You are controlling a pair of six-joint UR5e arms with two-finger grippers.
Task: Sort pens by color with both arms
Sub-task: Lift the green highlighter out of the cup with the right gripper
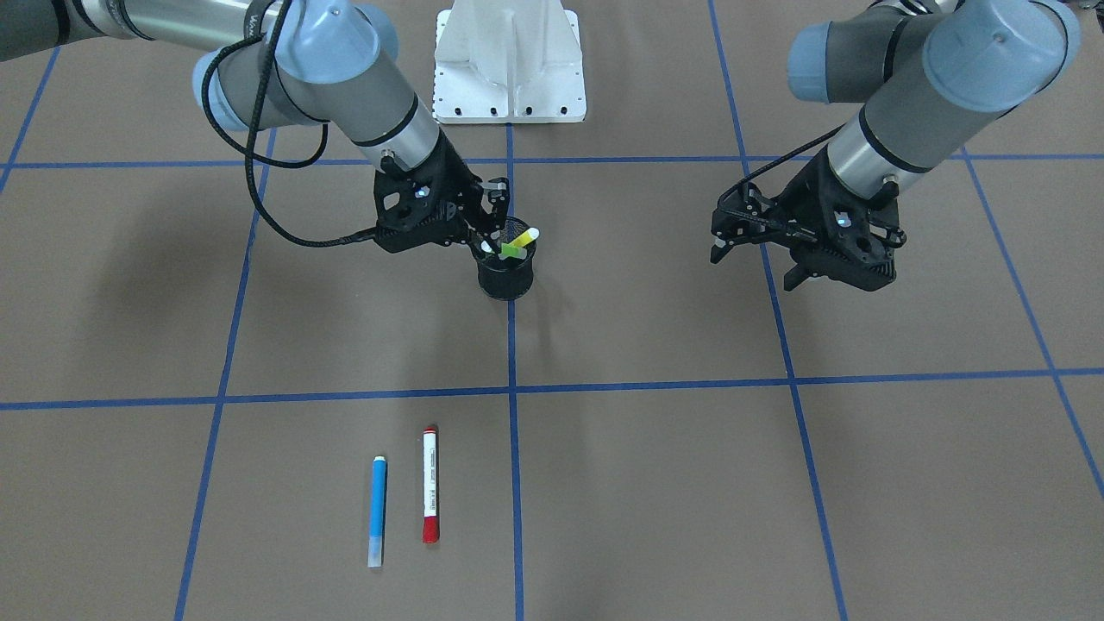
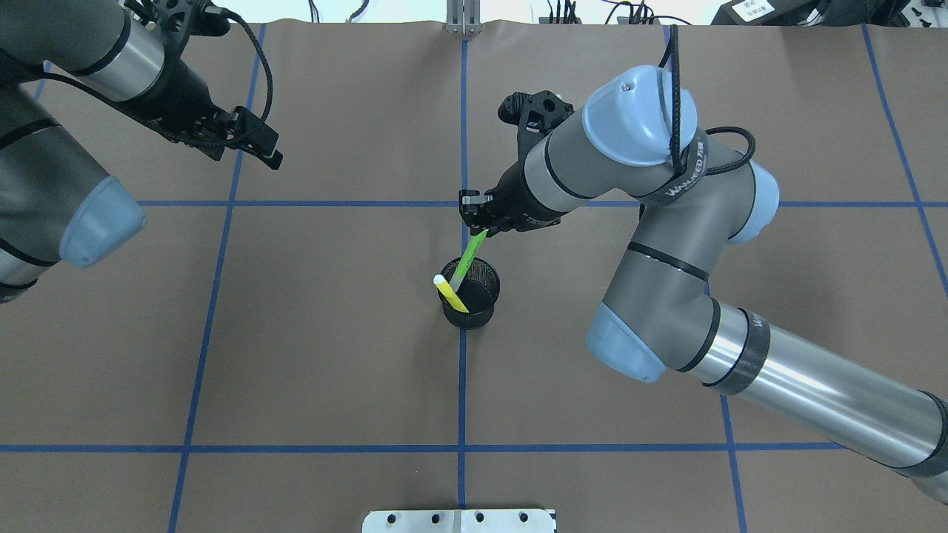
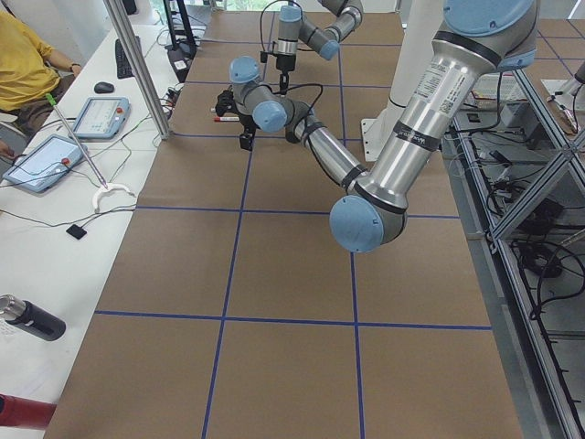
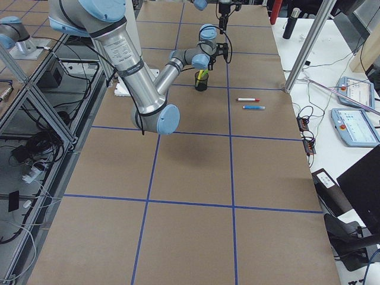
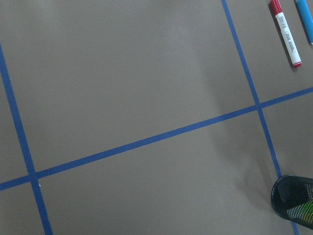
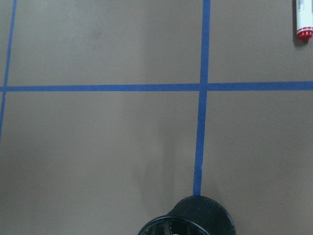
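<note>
Right gripper [image 2: 478, 226] jaws grip the lime green highlighter [image 2: 465, 263] at its top; its axis leans far-right out of the mesh cup [image 2: 474, 320]. Left gripper [image 1: 755, 263] jaws spread, well apart.

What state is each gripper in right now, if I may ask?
Left gripper: open, empty.
Right gripper: closed on the green highlighter.

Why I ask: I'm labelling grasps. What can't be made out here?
The blue pen and red-capped pen: hidden beneath the right arm in the overhead view.
Lower ends of the lime green highlighter and yellow highlighter: lost inside the black mesh cup, overhead view.
Print on the red-capped pen: too small to read.
Fingertips of the right gripper: outside the right wrist view's frame.
</note>
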